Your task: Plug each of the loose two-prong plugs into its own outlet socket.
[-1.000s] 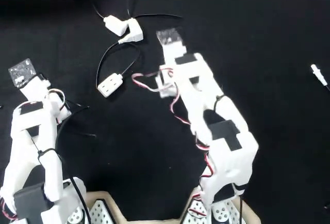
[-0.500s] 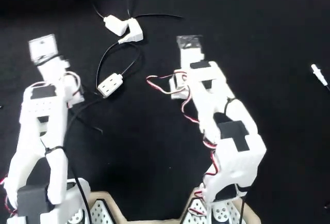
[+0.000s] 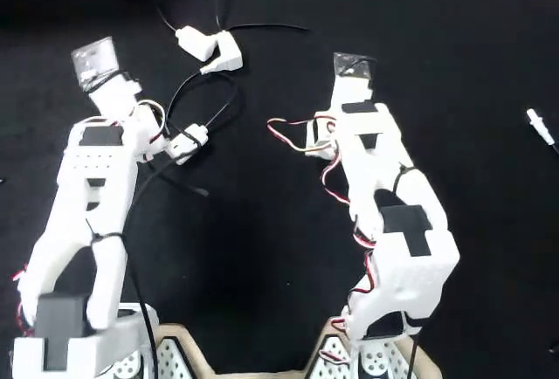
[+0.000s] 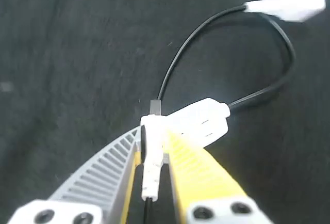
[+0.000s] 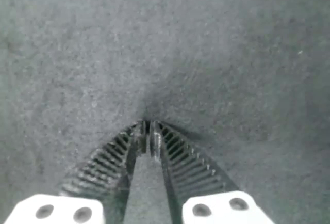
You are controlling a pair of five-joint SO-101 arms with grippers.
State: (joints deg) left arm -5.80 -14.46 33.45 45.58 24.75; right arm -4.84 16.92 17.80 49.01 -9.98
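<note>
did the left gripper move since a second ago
Yes: in the high view the left gripper, holding a plug, swung right toward the outlet socket, which stayed put.

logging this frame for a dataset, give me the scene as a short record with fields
surface: black cloth table
left gripper: fingers shut on a white two-prong plug with a black cord
nearest socket: white outlet socket block on a black cable, right beside the plug's tip; prongs look not yet in it
right gripper: fingers shut, nothing held, low over the cloth
far side: white plug-and-socket pair, the pieces touching; cannot tell if fully mated
</note>
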